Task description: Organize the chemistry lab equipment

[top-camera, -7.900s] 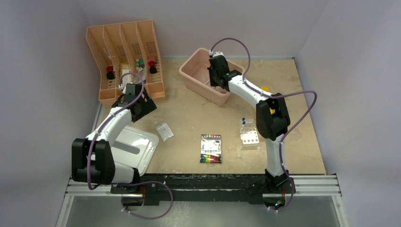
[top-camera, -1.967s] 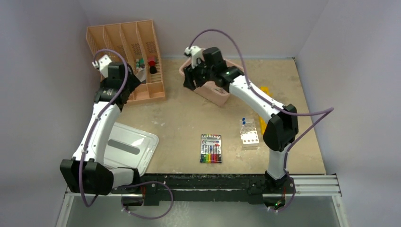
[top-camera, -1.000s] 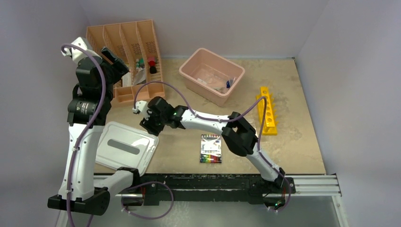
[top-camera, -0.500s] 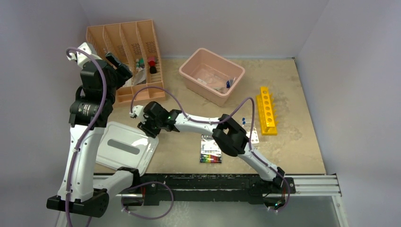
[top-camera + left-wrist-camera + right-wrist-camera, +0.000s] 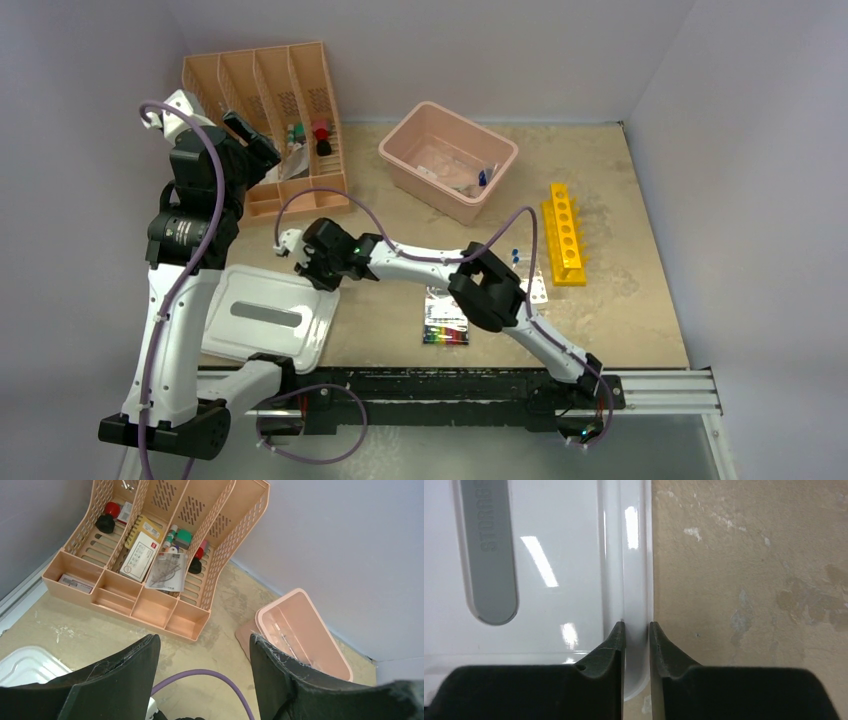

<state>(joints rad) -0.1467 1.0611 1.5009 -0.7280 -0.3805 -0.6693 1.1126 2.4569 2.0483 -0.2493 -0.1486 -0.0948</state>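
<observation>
right tool (image 5: 637,626) pinches the white lid (image 5: 566,540) by its rim.

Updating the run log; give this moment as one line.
left claw: open, raised by organizer | right claw: shut on white lid rim

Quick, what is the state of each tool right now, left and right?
Left tool: open, holding nothing.
Right tool: closed on the edge of the white lid.
</observation>
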